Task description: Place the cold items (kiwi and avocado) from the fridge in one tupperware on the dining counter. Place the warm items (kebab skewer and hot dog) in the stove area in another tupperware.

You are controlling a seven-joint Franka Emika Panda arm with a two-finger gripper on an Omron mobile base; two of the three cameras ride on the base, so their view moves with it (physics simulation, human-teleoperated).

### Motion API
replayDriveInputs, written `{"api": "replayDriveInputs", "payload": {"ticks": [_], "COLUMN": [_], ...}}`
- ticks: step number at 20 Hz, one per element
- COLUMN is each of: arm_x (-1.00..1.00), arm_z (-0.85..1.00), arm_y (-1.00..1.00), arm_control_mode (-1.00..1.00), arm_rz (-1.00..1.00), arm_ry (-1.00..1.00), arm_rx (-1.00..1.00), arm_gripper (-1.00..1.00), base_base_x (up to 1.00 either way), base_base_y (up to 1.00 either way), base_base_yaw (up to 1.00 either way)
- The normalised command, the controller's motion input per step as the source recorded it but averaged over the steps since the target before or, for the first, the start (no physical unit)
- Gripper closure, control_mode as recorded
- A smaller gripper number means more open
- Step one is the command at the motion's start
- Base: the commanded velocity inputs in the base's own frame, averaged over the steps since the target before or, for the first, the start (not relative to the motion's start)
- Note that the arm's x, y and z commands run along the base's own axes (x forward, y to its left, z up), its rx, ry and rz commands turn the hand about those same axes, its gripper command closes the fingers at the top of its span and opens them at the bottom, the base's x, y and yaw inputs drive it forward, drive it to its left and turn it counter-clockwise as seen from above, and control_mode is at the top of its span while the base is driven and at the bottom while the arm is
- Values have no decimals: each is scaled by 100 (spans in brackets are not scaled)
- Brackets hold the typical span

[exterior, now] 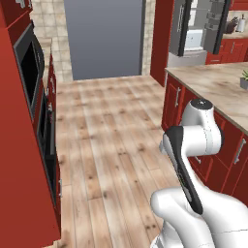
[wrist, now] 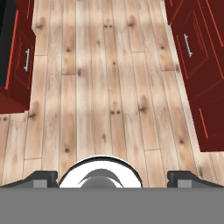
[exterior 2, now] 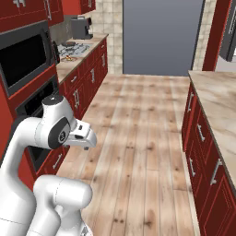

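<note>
My gripper [wrist: 112, 178] points down at the bare wooden floor [wrist: 109, 87], open, with nothing between its fingertips [wrist: 43, 177]. The arm is folded close over the base, its hand [exterior 2: 84, 136] low in the aisle. The fridge [exterior: 193, 34] stands with its doors open at the far right. The dining counter [exterior: 213, 85] runs along the right side. The stove [exterior 2: 73, 47] sits on the far left counter, with small orange-brown items [exterior 2: 69, 58] beside it, too small to name. The kiwi, avocado and tupperware are out of view.
Red cabinets [exterior: 29, 160] with a built-in oven [exterior: 29, 72] line the left of the aisle; red drawers [exterior 2: 203, 138] line the right under the counter. A coffee machine [exterior 2: 81, 27] stands behind the stove. A small plant [exterior: 244, 80] sits on the dining counter.
</note>
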Motion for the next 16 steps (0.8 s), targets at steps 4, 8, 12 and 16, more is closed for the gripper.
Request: {"api": "replayDriveInputs", "payload": {"ticks": [4, 8, 12, 16], "arm_x": [0, 0, 0, 0], "arm_z": [0, 0, 0, 0], "arm_y": [0, 0, 0, 0], "arm_control_mode": [100, 100, 100, 100], "arm_rz": [0, 0, 0, 0], "arm_ry": [0, 0, 0, 0], "arm_rx": [0, 0, 0, 0], "arm_gripper": [-100, -100, -100, -100], "base_base_x": [100, 100, 100, 100], "base_base_y": [-13, 0, -8, -18], "base_base_yaw": [0, 0, 0, 0]}}
